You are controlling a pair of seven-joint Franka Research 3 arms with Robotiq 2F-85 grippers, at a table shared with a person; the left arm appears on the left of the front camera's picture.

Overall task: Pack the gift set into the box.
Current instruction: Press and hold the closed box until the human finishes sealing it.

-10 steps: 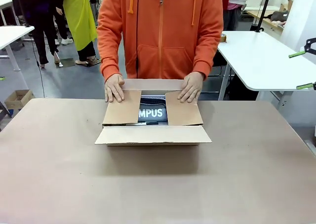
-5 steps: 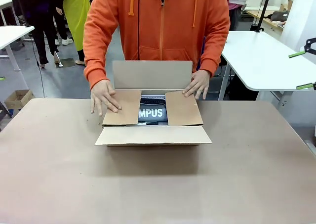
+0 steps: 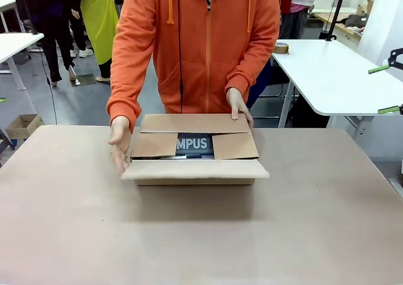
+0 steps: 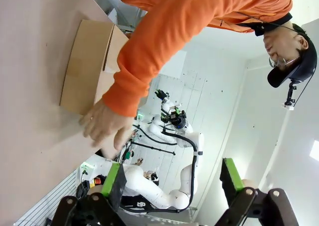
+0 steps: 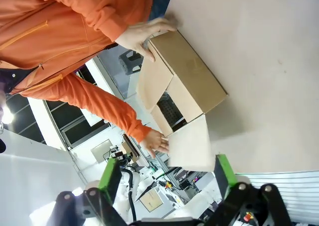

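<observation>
dark gift set (image 3: 192,144) reading "MPUS" in box (image 3: 195,169), left hand (image 4: 172,178) wide, right hand (image 5: 167,178) wide

You've got the box (image 3: 195,124) in plain brown cardboard, no print. Gift set (image 3: 194,144): near-black w/ big white caps "MPUS". Table (image 3: 201,234): flat tan-brown, no pattern. Person's hoodie (image 3: 208,39): solid orange, drawstrings same orange. Side table (image 3: 334,71): white. Floor (image 3: 82,102): grey. Small carton (image 3: 24,124): brown too. Left gripper (image 4: 171,164): black body, pads (image 4: 110,180) bright green. Right gripper (image 5: 166,159): same black + green scheme.
</observation>
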